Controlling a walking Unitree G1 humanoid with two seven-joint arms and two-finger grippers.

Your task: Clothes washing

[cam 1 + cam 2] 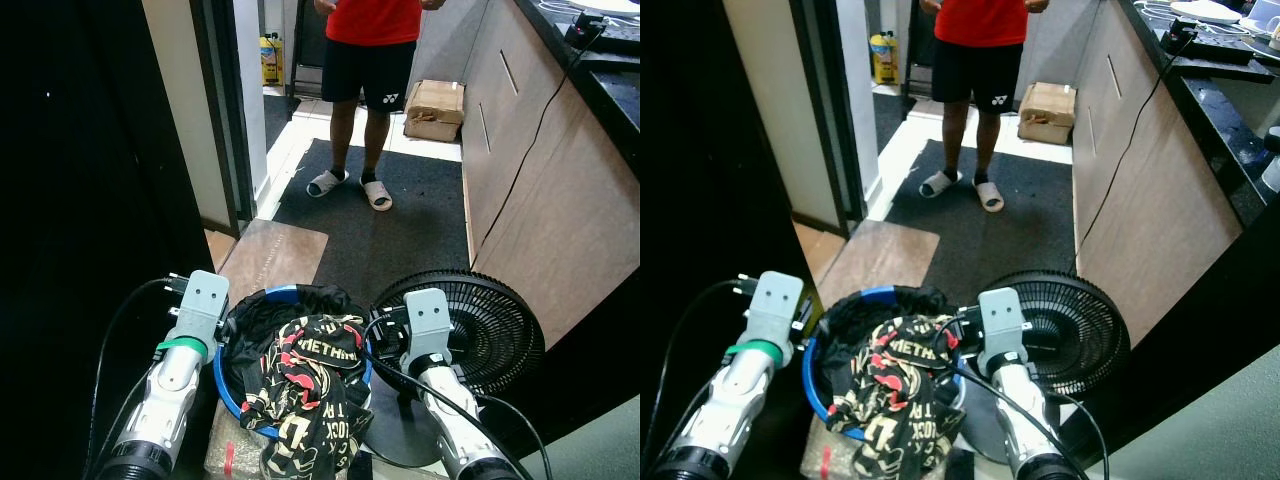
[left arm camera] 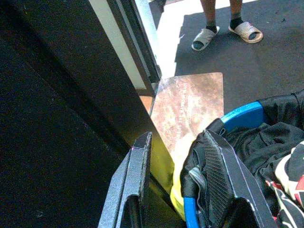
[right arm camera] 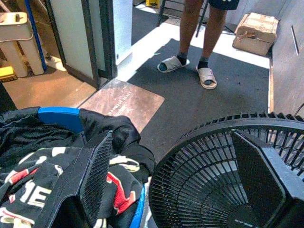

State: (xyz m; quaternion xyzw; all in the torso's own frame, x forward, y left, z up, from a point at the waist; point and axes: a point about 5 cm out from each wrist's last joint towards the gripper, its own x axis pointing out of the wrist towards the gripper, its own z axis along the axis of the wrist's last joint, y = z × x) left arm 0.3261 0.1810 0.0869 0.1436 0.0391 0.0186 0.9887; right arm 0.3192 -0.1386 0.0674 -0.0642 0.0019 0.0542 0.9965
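Basket (image 1: pixel 248 300): round, blue rim, low in front of the robot, between its two arms. It rests on a support, though what bears it underneath is hidden.

Clothes (image 1: pixel 310 385): a heap filling the basket. Black garments lie at the back and drape over the rim; a black, cream and red printed piece lies on top and hangs over the near edge.

Left gripper (image 2: pixel 178 183): at the basket's left rim. Fingers apart; one finger (image 2: pixel 223 175) lies against the cloth-draped rim, the other stands outside the basket. Whether they press on the rim cannot be told.

Right gripper (image 3: pixel 175 175): at the basket's right rim. Fingers wide apart; one finger (image 3: pixel 97 166) lies on the clothes just inside the rim, the other sits over the fan.

Governing relation: the basket lies between the two grippers, one at each side, neither nearer. Any carrying move would, in judgement, depend on both sides staying level.

Fan (image 1: pixel 490 320): black, round grille, on the floor touching or just beside the basket's right side; a likely snag.

Surroundings: brown mat (image 1: pixel 275 255), dark rug (image 1: pixel 420 220), wood-fronted bench (image 1: pixel 560 190) to the right, cardboard box (image 1: pixel 435 108), and a person (image 1: pixel 365 60) in sandals standing well ahead.
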